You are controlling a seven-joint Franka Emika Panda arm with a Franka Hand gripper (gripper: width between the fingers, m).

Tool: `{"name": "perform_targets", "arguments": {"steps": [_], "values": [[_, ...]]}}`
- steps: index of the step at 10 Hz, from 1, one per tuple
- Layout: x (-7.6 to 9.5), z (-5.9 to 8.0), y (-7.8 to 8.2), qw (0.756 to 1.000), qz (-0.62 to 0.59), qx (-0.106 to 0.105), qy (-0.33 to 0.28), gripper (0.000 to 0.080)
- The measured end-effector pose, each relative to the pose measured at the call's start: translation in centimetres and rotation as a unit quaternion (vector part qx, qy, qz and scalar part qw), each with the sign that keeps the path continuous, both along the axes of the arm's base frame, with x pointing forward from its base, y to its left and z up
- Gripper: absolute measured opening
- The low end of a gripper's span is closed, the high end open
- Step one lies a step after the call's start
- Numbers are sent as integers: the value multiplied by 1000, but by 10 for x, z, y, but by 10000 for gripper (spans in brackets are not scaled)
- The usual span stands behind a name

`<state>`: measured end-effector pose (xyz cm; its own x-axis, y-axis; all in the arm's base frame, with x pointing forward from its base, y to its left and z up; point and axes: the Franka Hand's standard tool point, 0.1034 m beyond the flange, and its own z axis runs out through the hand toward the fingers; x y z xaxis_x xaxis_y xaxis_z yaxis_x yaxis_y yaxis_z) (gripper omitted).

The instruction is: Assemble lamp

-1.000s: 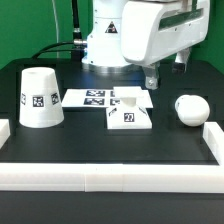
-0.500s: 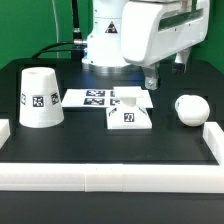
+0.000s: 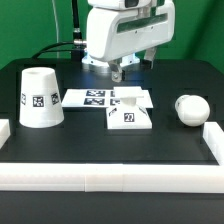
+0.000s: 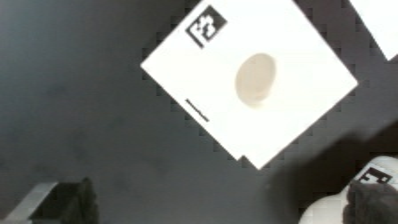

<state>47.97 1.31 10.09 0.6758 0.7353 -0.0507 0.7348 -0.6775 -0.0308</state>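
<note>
The flat square lamp base [image 3: 130,116] lies mid-table, its tag facing the front and its socket stub on top. In the wrist view the base [image 4: 249,85] fills the middle, with its oval socket and a corner tag. The tapered shade [image 3: 39,98] stands rim-down at the exterior view's left. The round bulb [image 3: 190,108] lies at the exterior view's right. My gripper [image 3: 120,74] hangs above the table just behind the base, apart from it. In the wrist view the gripper [image 4: 214,205] is open and empty, with dark fingers at both sides.
The marker board [image 3: 92,97] lies flat behind the base, under the arm. White border rails run along the front [image 3: 110,178] and both sides. A white tagged edge [image 4: 377,172] shows by one finger in the wrist view; I cannot tell which part it is.
The arm has swung toward the exterior view's left, so the gripper now hangs behind the base instead of near the bulb side. The lamp parts have not moved.
</note>
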Motion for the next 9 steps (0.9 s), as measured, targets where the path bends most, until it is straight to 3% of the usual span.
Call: {"name": "perform_targets", "arguments": {"steps": [2,5,9], "values": [[2,0,2,1000,1,0,-1,699],[2,0,3,994,-108,-4,-2,699],[-13,-8,-12,962,-274,-18,6,699]]}}
